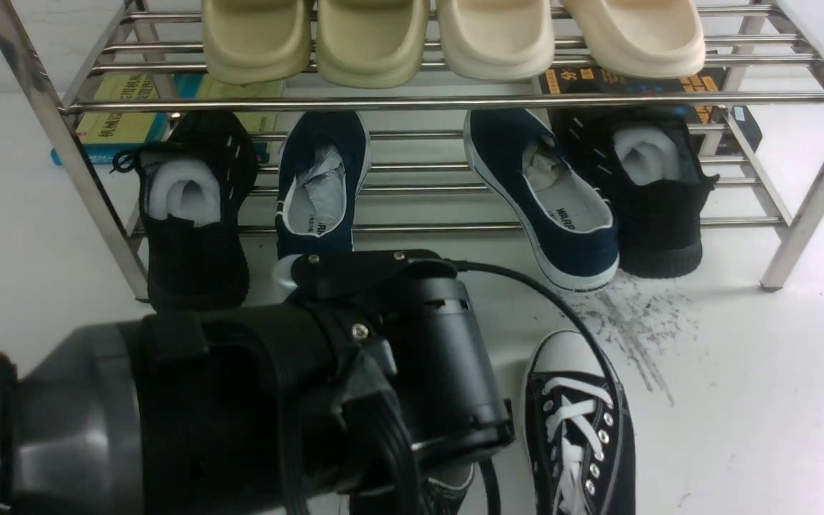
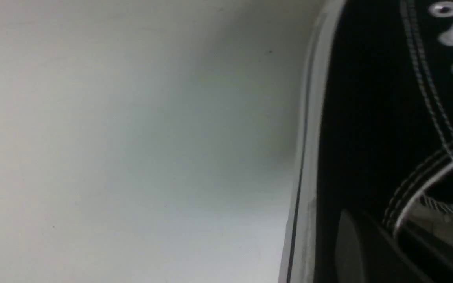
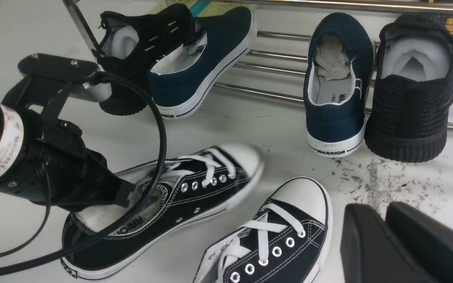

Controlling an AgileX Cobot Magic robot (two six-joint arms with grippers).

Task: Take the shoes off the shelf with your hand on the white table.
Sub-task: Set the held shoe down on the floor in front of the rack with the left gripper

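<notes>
My left gripper (image 3: 126,194) is pinched shut on the edge of one black canvas lace-up sneaker (image 3: 195,196) with white laces, a white toe cap and shiny silver rings. Its twin sneaker (image 3: 277,239) sits just beside it, on the white table (image 1: 741,393), in front of the shiny steel shelf (image 1: 455,100). My right gripper (image 3: 380,213) has a small gap and holds nothing.

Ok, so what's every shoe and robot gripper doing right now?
held sneaker: off the shelf, gripped at its opening.
left gripper: shut on the held sneaker.
other sneaker: upright on the table, not held.
right gripper: slightly open, empty.
navy shoes: paper-stuffed, toes on the lower rods, heels on the table.
black knit shoes: stuffed, leaning the same way.
slippers: on the top rods.
</notes>
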